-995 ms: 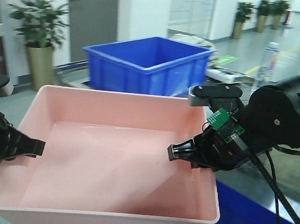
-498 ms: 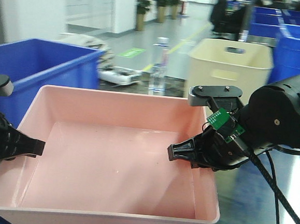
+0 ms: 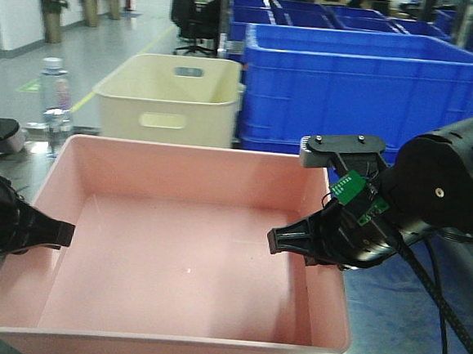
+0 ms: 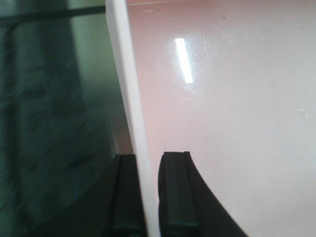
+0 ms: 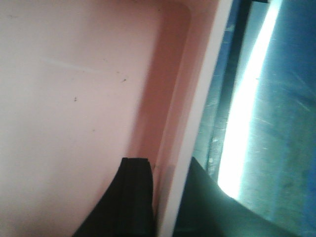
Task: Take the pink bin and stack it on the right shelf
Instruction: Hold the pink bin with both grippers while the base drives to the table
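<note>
Turning brought you before the blue crates [image 3: 367, 81], over the right shelf [image 3: 397, 321], left pincer [image 4: 147, 163] and right pincer [image 5: 168, 165] pinching the pink bin [image 3: 172, 270].

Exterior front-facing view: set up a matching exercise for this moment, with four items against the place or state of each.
Things
1. pink bin
2. cream bin
3. water bottle
4. large blue crate

Places or states
A. at the back, left of the cream bin
B. at the back, right of the cream bin
C. nearest the camera, side walls clamped by the left gripper and right gripper
D. directly behind the pink bin, handle slots in its walls

Pairs: 1-C, 2-D, 3-A, 4-B
</note>
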Available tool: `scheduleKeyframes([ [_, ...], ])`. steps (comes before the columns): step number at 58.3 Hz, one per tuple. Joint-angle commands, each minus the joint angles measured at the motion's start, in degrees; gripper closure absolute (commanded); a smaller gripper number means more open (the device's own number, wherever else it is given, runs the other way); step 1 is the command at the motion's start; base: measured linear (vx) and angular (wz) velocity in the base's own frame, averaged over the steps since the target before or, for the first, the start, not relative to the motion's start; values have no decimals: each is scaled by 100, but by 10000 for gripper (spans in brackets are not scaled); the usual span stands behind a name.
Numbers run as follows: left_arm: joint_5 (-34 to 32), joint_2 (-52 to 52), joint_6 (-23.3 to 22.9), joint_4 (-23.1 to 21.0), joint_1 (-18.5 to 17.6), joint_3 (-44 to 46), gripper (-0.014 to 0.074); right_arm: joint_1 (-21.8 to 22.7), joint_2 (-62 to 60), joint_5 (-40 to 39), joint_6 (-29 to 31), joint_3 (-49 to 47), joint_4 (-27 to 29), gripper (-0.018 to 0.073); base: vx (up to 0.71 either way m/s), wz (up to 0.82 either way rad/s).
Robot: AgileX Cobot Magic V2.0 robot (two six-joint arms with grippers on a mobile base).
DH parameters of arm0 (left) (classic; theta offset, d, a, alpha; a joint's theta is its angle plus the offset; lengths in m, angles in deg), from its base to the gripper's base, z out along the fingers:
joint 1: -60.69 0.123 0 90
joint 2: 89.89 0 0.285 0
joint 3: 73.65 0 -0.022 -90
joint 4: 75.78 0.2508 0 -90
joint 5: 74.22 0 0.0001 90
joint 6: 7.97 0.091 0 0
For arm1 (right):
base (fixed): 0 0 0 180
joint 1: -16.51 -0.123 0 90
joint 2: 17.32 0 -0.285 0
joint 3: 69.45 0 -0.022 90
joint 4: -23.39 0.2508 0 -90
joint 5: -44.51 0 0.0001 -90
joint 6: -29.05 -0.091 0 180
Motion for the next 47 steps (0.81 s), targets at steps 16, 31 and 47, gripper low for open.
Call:
scheduleKeyframes([
  [16,-422,265,110,-171,-23,187,598,35,-242,-365,148,-202,-289,568,12,-22],
  [31,-416,265,110,-171,-23,187,598,35,-242,-365,148,-202,-289,568,1,-1],
  [47,-416,265,110,-171,-23,187,598,35,-242,-365,148,-202,-289,568,0,0],
])
